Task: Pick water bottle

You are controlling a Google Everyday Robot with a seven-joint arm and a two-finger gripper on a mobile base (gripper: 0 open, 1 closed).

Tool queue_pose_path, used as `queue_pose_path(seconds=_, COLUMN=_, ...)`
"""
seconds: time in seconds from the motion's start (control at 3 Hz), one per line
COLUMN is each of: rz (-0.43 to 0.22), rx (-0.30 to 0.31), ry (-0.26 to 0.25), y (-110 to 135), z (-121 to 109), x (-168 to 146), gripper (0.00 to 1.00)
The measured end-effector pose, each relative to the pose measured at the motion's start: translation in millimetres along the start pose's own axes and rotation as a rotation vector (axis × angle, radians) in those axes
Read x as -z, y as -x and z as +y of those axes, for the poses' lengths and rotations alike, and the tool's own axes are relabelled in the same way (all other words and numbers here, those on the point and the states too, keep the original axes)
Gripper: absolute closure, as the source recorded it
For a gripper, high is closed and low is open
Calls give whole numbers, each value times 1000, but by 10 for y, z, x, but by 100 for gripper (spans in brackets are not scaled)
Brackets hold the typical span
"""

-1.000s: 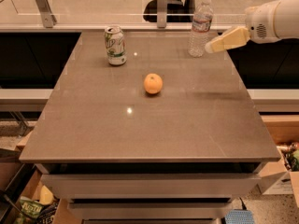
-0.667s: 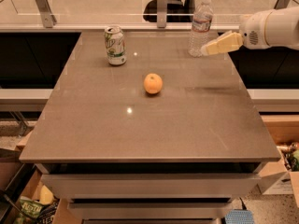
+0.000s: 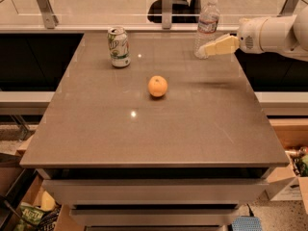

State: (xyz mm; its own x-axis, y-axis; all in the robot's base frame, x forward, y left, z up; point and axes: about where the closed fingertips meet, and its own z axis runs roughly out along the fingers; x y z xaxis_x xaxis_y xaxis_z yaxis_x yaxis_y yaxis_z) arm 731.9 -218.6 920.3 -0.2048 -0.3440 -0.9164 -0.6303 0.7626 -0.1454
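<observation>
The water bottle stands upright at the far right of the table, clear with a white cap and a whitish label band. My gripper reaches in from the right on a white arm. Its pale fingertips are right at the bottle's lower body, on its right side. I cannot tell whether they touch it.
A green-and-white soda can stands at the far left of the brown table. An orange lies near the middle. A glass railing with metal posts runs behind the table. Boxes sit on the floor at the right.
My gripper and arm have moved left, closing the gap to the bottle's lower body. The bottle, can and orange have not moved.
</observation>
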Motion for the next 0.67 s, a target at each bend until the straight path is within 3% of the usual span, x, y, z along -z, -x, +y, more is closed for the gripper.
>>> queue_pose_path(seconds=0.67, rz=-46, rx=4, ry=10, y=106, z=-44, x=-305, gripper=0)
